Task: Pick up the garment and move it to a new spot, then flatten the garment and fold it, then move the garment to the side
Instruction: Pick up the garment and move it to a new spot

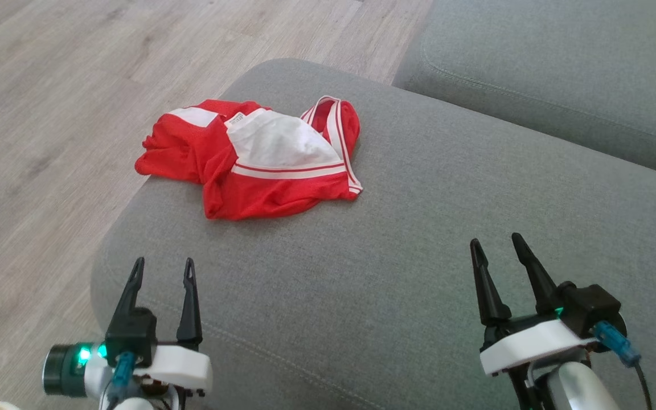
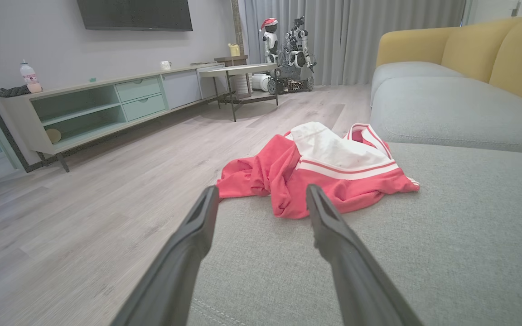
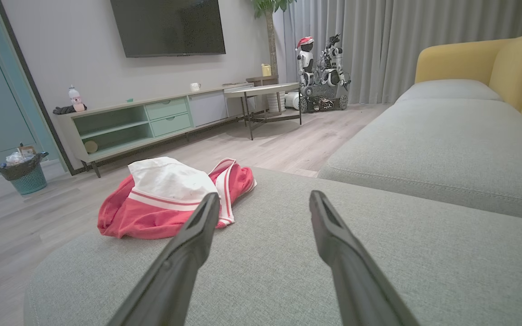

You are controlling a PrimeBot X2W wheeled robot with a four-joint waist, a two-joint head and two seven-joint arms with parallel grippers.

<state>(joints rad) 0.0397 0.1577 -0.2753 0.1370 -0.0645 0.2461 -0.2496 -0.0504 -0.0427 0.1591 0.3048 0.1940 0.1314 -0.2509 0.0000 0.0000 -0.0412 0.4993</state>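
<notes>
The garment (image 1: 259, 165) is a red mesh-like piece with a white panel and white-and-red striped trim, crumpled into a loose heap rather than spread flat. It lies on the grey sofa cushion (image 1: 419, 228) near its far left corner, and its red left-hand folds reach the cushion's rounded left edge.

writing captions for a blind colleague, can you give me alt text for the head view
A crumpled red and white garment lies near the far left edge of a grey sofa cushion, beside a pale wood floor. The robot's left gripper and right gripper show at the lower left and lower right, jaws open, short of the garment.
</notes>
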